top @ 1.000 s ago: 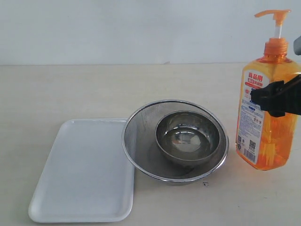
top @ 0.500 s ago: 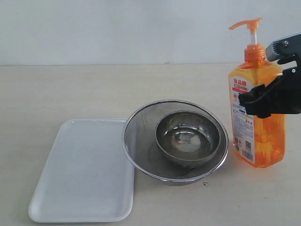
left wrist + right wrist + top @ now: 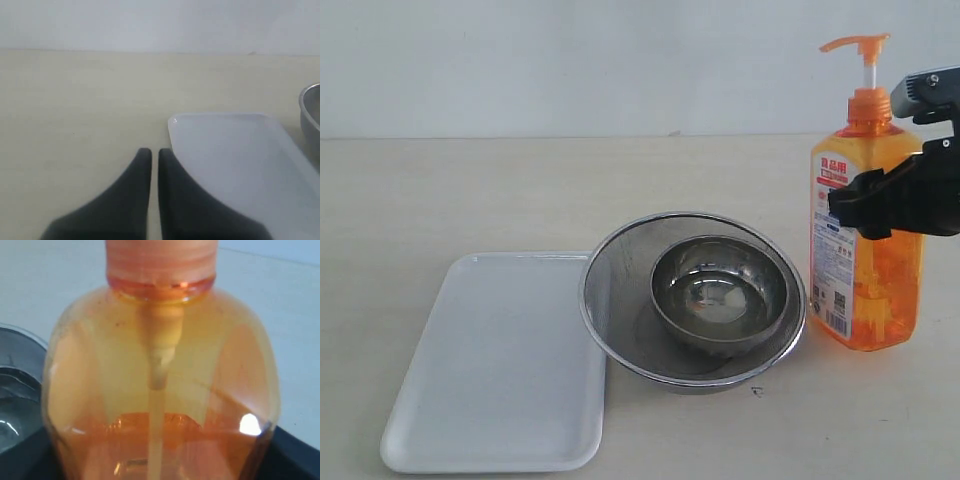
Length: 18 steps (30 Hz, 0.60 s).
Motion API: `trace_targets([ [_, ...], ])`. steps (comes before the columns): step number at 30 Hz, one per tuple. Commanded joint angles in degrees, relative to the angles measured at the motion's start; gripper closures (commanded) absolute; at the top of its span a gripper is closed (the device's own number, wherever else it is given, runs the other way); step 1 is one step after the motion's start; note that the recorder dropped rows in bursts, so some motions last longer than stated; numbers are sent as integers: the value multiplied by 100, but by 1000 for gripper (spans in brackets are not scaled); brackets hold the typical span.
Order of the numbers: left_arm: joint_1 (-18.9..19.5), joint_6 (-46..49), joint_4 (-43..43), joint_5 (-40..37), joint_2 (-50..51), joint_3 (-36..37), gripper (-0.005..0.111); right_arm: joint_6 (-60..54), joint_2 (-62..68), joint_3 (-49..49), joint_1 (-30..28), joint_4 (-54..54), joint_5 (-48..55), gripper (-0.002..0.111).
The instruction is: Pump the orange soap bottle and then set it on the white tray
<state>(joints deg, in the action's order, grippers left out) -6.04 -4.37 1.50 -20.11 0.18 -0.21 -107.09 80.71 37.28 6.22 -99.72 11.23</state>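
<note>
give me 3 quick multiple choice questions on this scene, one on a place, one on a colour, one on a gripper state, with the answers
1. In the exterior view, where does the white tray lie relative to the mesh strainer?
A) to its left
B) to its right
C) behind it

2. What colour is the pump stem of the orange soap bottle?
A) black
B) white
C) green

3. What is the right gripper doing?
A) hanging open with nothing in it
B) gripping the bottle
C) shut on nothing

Answers:
1 A: the tray fills the lower left, and the strainer's rim meets its right edge.
2 B: a thin white stem shows between the orange collar and the orange head.
3 B: its black fingers sit on either side of the bottle's body.
</note>
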Motion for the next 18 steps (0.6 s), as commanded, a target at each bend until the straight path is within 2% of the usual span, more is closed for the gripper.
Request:
trace_targets([
  [1, 17, -10, -45, 60, -18, 21, 102, 224, 86, -57, 7, -23, 81, 107],
  [3, 17, -10, -45, 60, -18, 21, 102, 224, 91, -77, 7, -23, 81, 98],
  [8, 17, -10, -45, 60, -18, 21, 102, 316, 91, -77, 7, -23, 81, 58],
  [10, 17, -10, -45, 60, -18, 21, 102, 316, 91, -114, 7, -23, 138, 48],
  [18, 17, -10, -45, 60, -18, 21, 102, 351, 91, -285, 7, -23, 99, 47],
])
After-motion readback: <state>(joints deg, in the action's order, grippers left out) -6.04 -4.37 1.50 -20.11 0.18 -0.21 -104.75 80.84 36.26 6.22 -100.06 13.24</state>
